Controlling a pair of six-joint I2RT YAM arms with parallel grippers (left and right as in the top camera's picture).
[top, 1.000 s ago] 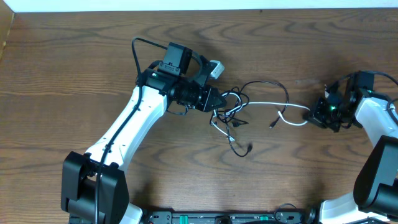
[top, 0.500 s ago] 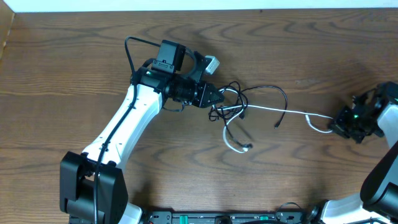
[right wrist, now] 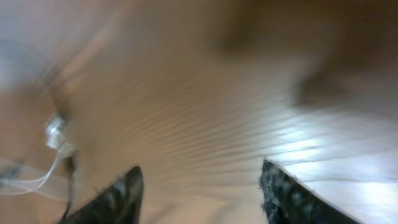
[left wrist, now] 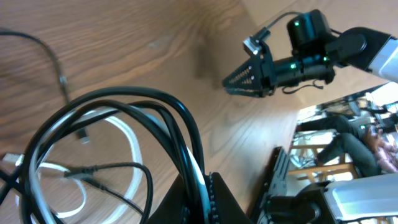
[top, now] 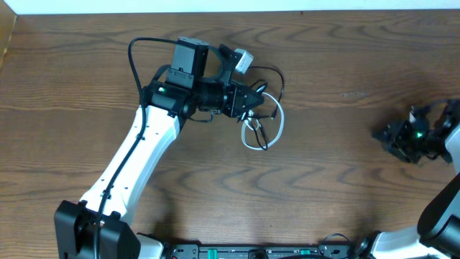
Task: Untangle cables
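Observation:
My left gripper (top: 253,101) is shut on the tangled cables and holds the bundle well above the table. The white cable (top: 281,122) hangs in a loop below the fingers, and the black cable (top: 279,80) curls around them. In the left wrist view the black cable (left wrist: 180,124) and the white cable (left wrist: 134,146) run as loops into the closed left gripper (left wrist: 200,196). My right gripper (top: 379,134) is far to the right, open and empty. The right wrist view is blurred; the right gripper (right wrist: 199,193) shows spread fingers over bare wood, and a faint white cable (right wrist: 37,177) sits at the left edge.
The wooden table (top: 338,187) stretches between the two arms. A pale wall strip runs along the far edge (top: 287,6). The right gripper (left wrist: 239,78) also appears in the left wrist view, beyond the loops.
My right gripper has opened and let go of the white cable after pulling it right. The cable has sprung back into a loop by the left gripper, which moved up.

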